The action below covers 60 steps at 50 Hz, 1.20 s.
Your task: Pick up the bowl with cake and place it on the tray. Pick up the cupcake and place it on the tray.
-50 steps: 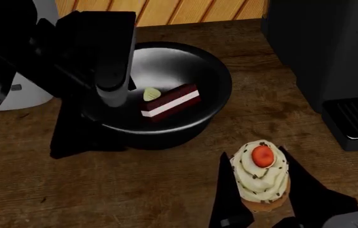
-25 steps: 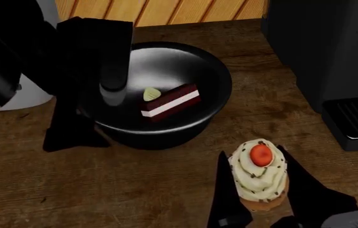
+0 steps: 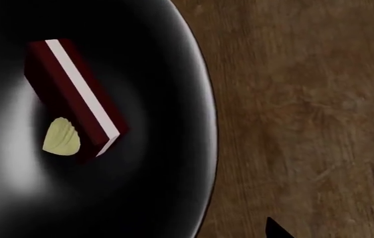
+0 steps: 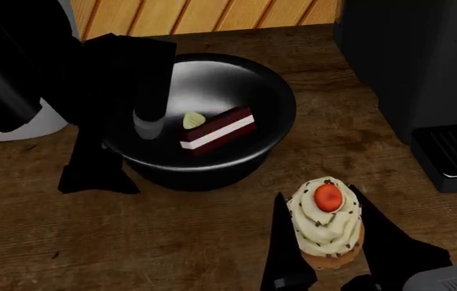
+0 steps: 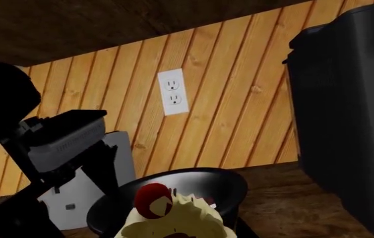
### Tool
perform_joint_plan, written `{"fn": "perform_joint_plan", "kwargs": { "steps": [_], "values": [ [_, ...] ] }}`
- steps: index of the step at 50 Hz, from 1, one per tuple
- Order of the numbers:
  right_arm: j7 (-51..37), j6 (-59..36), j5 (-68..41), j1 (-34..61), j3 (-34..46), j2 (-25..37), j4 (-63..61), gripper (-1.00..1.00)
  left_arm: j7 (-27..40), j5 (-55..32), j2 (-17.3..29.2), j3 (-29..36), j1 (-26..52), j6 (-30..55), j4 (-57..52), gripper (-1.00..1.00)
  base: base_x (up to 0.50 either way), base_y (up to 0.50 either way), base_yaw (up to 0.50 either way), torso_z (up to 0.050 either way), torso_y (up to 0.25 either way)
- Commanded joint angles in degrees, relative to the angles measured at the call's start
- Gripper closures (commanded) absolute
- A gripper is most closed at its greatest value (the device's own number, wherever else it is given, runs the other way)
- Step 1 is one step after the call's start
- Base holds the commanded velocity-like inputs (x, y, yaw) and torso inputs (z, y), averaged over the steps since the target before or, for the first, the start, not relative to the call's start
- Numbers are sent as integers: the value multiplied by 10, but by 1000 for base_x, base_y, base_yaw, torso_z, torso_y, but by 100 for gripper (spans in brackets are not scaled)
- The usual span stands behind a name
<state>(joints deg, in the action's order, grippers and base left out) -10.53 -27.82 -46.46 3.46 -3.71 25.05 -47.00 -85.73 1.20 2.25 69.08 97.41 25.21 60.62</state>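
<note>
- Bowl [image 4: 212, 115]: large glossy black bowl, standing upright on the wooden worktop [image 4: 172, 242]. It sits at the middle back of the head view, so either arm can reach its rim.
- Cake [image 4: 216, 130]: layered red-brown slice with a white cream stripe, lying inside the bowl near its centre. A pale green topping piece [image 4: 194, 120] lies just beside it. The load rides with the bowl, which argues for a level lift.
- Left hand [image 4: 123, 136]: set at the bowl's left wall, one finger reaching down inside the rim and the other outside it, so the wall lies between them for a rim pinch. Whether the fingers already press the wall cannot be told.
- Cupcake [image 4: 325, 221]: tan base, swirled cream frosting, red cherry on top, upright, near the front of the worktop and well apart from the bowl.
- Right hand [image 4: 330, 254]: fingers flank the cupcake's base on both sides, low down, presumably to spare the frosting; they look closed against it, holding it.
- Tray: not in view in any picture, so the destination cannot be placed.
- Black appliance [image 4: 422, 79]: stands at the right, near the cupcake; a likely obstacle for the right arm.
</note>
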Motion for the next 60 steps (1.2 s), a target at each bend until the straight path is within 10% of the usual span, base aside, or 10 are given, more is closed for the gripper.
{"fn": "perform_joint_plan", "kwargs": {
  "steps": [1,19,60],
  "values": [
    [8,-1,19,4,6,2,1,100,4,-52,-22,49,3,-50,67,-100,0,0,0,0,0],
    [5,3,18,5,7,6,-1,100,31,-183,-22,167,9,-79,84,-100,0,0,0,0,0],
    [10,17,30,9,27,3,18,100,81,-201,-22,182,-19,-103,55,-100,0,0,0,0,0]
  ]
}}
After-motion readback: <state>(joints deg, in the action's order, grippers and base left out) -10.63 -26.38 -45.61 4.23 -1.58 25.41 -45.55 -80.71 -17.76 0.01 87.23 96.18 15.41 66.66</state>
